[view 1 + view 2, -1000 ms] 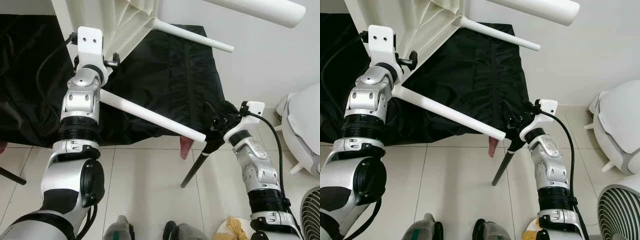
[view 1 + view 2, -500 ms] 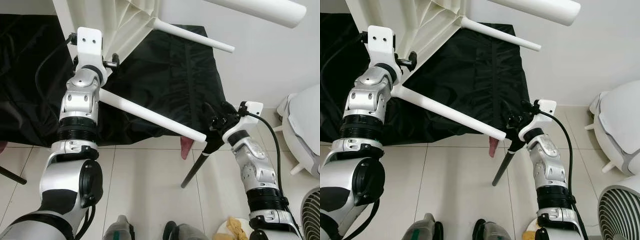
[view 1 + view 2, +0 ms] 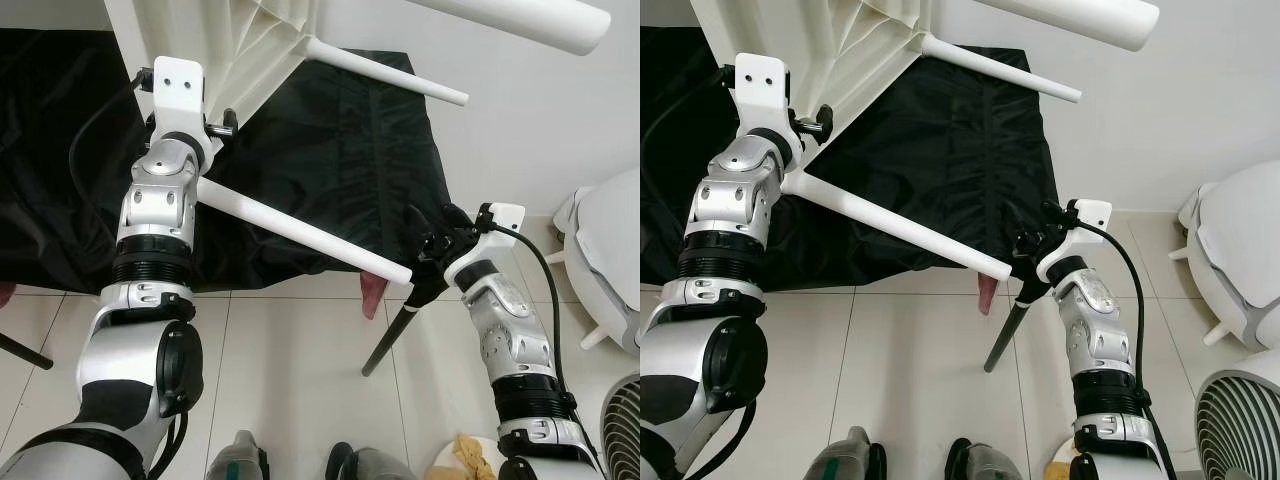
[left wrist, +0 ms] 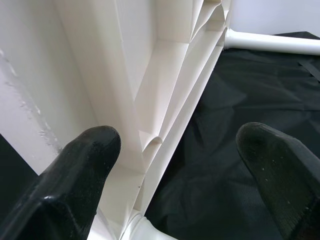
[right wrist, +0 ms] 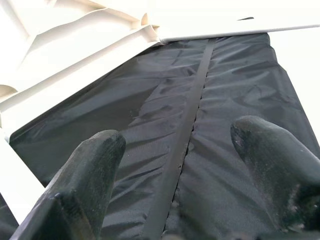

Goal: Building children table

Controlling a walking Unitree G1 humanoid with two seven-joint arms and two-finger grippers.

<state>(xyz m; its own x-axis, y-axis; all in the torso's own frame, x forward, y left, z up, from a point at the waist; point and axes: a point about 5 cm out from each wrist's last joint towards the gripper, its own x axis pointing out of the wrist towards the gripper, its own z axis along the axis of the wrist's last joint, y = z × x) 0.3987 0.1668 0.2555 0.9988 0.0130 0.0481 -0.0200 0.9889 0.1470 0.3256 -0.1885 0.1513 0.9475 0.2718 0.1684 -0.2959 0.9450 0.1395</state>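
White children's table [image 3: 255, 40] tipped on its side, ribbed underside facing the robot, resting on a black cloth [image 3: 340, 170] draped over the work table. Three white legs showing: one long leg [image 3: 300, 232] slanting down toward the right, one thinner leg [image 3: 385, 70] higher up, one thick leg [image 3: 520, 18] along the top edge.

Left gripper [image 4: 180, 165] raised at the table's underside, fingers [image 4: 82, 172] apart; one finger close against a white rib, the other over the black cloth. Nothing held between them.

Right gripper [image 5: 175, 165] low on the right, near the free end of the long leg, fingers spread and holding nothing, black cloth beyond them. A black rod [image 3: 395, 330] slants down to the tiled floor [image 3: 290, 380] just beside it.

White fan [image 3: 1240, 420] and a white rounded seat [image 3: 1240, 250] at far right.
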